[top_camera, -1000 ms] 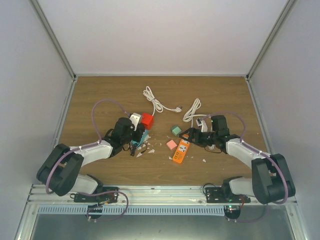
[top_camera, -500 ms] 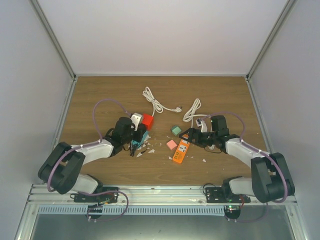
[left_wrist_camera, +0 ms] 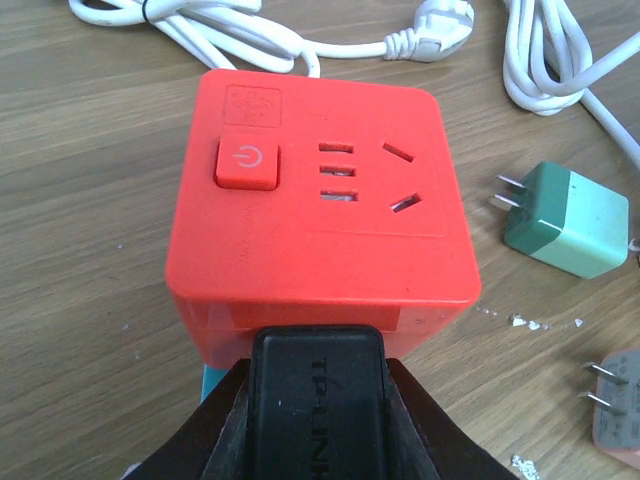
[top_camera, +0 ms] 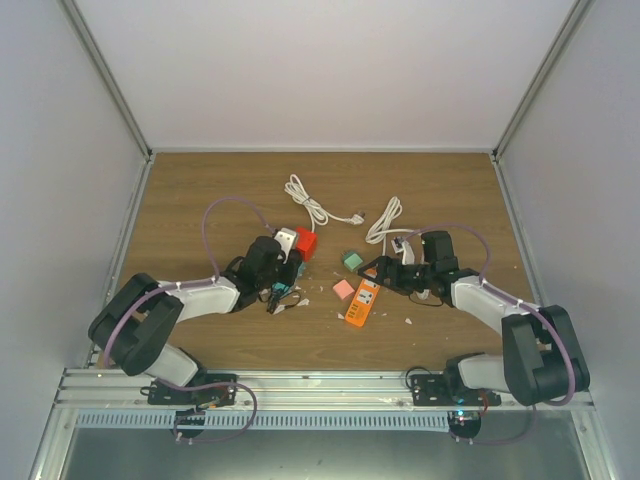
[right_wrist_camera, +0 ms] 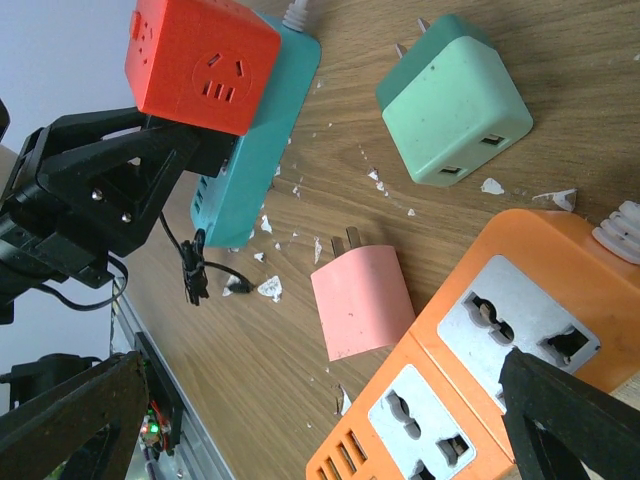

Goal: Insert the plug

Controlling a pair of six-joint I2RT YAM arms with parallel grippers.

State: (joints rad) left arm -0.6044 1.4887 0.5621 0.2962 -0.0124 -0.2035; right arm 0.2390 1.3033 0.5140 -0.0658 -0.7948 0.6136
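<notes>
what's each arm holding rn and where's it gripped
Left fingers clamp a black adapter by its two sides; its front end meets the red socket cube. Right fingers are open, holding nothing.

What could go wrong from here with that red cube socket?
The left hand grips only the black adapter at one side of the red cube; the cube might tip or drop off. The right hand is open, holding nothing, so the orange strip could slide if pushed.

Top view looked down from the near side; both wrist views sat low and close, sharing the red cube (left_wrist_camera: 320,200).
</notes>
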